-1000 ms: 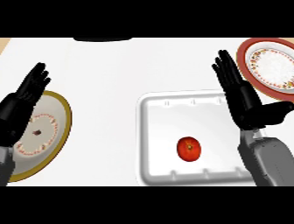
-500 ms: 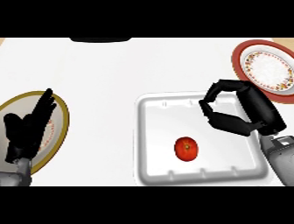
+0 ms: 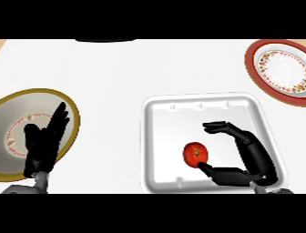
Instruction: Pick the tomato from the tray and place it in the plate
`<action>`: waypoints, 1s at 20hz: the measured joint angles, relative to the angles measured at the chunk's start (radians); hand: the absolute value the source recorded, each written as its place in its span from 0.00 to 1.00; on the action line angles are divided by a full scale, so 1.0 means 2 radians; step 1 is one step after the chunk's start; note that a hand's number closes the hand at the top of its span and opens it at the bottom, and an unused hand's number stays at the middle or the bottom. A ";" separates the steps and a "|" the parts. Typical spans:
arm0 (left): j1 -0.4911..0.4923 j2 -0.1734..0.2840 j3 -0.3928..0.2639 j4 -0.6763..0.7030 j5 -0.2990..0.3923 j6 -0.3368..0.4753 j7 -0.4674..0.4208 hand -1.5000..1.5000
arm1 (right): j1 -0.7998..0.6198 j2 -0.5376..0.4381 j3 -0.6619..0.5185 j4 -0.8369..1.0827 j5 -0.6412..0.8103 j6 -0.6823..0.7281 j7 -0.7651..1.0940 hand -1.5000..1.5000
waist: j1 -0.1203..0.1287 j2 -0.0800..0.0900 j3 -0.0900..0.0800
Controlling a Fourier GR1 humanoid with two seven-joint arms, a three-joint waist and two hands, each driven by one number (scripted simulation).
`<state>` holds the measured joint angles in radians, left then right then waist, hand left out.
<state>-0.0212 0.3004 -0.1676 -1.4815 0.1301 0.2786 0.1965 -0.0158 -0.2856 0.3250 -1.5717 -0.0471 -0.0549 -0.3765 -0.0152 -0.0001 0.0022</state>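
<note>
Over the white tray (image 3: 162, 136), the right hand (image 3: 246, 157) (fingers and thumb spread wide, gripping nothing) brackets the tomato (image 3: 196, 154).

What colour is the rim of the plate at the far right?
Red, around a white middle with a ring of small speckled decoration; the plate shows in the head view.

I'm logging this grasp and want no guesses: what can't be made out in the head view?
- Whether the right hand touches the tomato: thumb and fingers bracket it, contact unclear.
- Gold-rimmed plate: the left hand covers part of it.
- Red-rimmed plate: cut off by the right edge.
- Dark object at the top: mostly cut off.
</note>
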 measured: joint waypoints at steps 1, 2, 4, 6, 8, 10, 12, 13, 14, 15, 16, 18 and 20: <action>0.001 -0.003 -0.003 -0.004 -0.004 0.003 0.004 0.50 | 0.004 -0.010 0.005 0.005 0.007 0.012 -0.015 0.00 | 0.002 0.000 0.000; -0.001 -0.008 -0.006 -0.001 -0.007 0.006 0.004 0.50 | 0.006 -0.021 0.008 0.014 0.017 0.022 -0.030 0.00 | 0.003 0.000 0.000; -0.002 -0.013 -0.009 0.001 -0.012 0.010 0.005 0.50 | 0.006 -0.040 0.018 0.016 0.050 0.023 -0.034 0.00 | 0.004 0.000 -0.001; -0.007 -0.010 -0.004 0.006 -0.011 0.006 0.005 0.50 | 0.000 -0.061 0.025 0.008 0.090 0.014 -0.017 0.00 | 0.004 0.000 -0.001; -0.010 -0.014 -0.007 0.006 -0.016 0.010 0.009 0.50 | -0.014 -0.077 0.031 -0.003 0.127 0.005 0.012 0.00 | 0.005 -0.001 -0.001; -0.003 -0.015 -0.009 -0.002 -0.017 0.010 0.012 0.50 | -0.026 -0.100 0.030 -0.022 0.151 0.014 0.048 0.00 | 0.007 -0.001 -0.002; -0.001 -0.013 -0.005 -0.001 -0.016 0.006 0.009 0.50 | -0.039 -0.117 0.034 -0.035 0.172 0.029 0.084 0.00 | 0.008 -0.001 -0.002; -0.001 -0.011 -0.003 0.000 -0.015 0.003 0.008 0.50 | -0.049 -0.123 0.038 -0.044 0.181 0.040 0.107 0.00 | 0.008 -0.001 -0.002; -0.002 -0.014 -0.006 -0.001 -0.018 0.005 0.009 0.50 | -0.061 -0.125 0.044 -0.049 0.190 0.052 0.131 0.00 | 0.009 -0.001 -0.002; -0.006 -0.014 -0.002 0.005 -0.016 0.002 0.006 0.50 | -0.070 -0.130 0.051 -0.056 0.196 0.068 0.154 0.00 | 0.009 -0.001 -0.002; -0.006 -0.015 -0.002 0.004 -0.017 0.003 0.008 0.50 | -0.079 -0.131 0.060 -0.060 0.204 0.082 0.178 0.00 | 0.010 -0.001 -0.002; -0.001 -0.017 -0.005 -0.001 -0.021 0.004 0.007 0.50 | -0.091 -0.139 0.069 -0.068 0.204 0.119 0.217 0.00 | 0.010 -0.001 -0.002; 0.000 -0.014 0.000 0.002 -0.019 -0.003 0.002 0.50 | -0.105 -0.136 0.080 -0.073 0.206 0.151 0.253 0.00 | 0.011 -0.001 -0.002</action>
<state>-0.0206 0.2718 -0.1676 -1.4783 0.0925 0.2730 0.1995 -0.2248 -0.5585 0.4857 -1.7178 0.3643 0.2476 0.1297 0.0062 -0.0016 -0.0015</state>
